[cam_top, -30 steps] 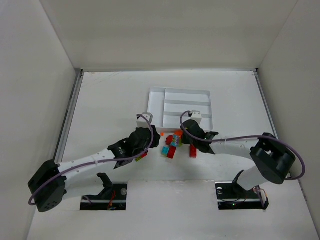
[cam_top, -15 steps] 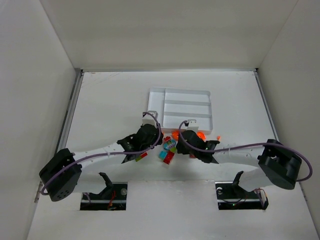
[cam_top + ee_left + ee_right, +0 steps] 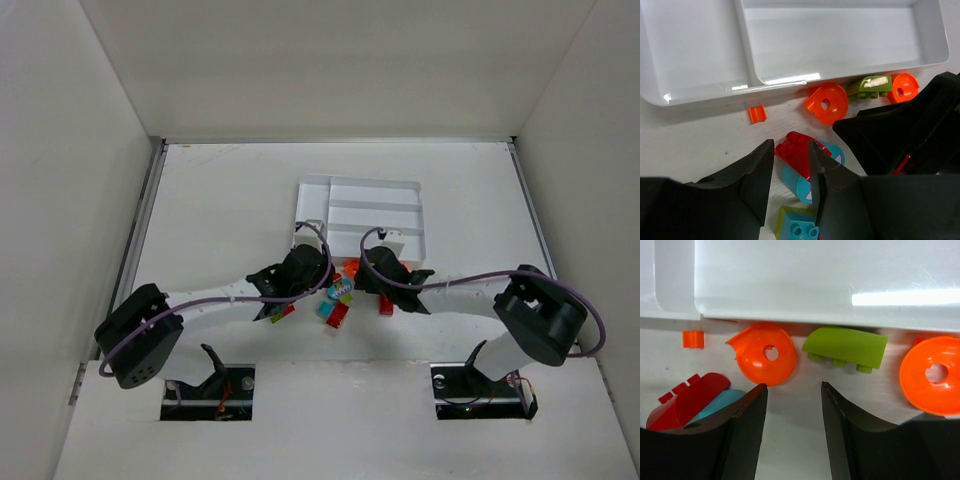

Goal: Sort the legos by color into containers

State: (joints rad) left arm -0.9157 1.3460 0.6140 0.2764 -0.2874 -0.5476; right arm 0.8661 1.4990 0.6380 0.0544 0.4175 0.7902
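Observation:
The legos lie in a small pile just in front of the white tray. My left gripper is open, its jaws either side of a red brick that rests on a teal round piece. A teal-and-lime brick lies below it. My right gripper is open and empty over bare table. Just ahead of it are an orange round piece, a lime green brick and a second orange round piece. The tray's compartments hold nothing that shows.
A small orange piece lies by the tray's near wall. Red bricks and a red piece lie beside the arms. The two grippers are close together over the pile. White walls enclose the table.
My left gripper has moved right, up to the pile. My right gripper dropped toward me, then moved back up toward the tray's near wall.

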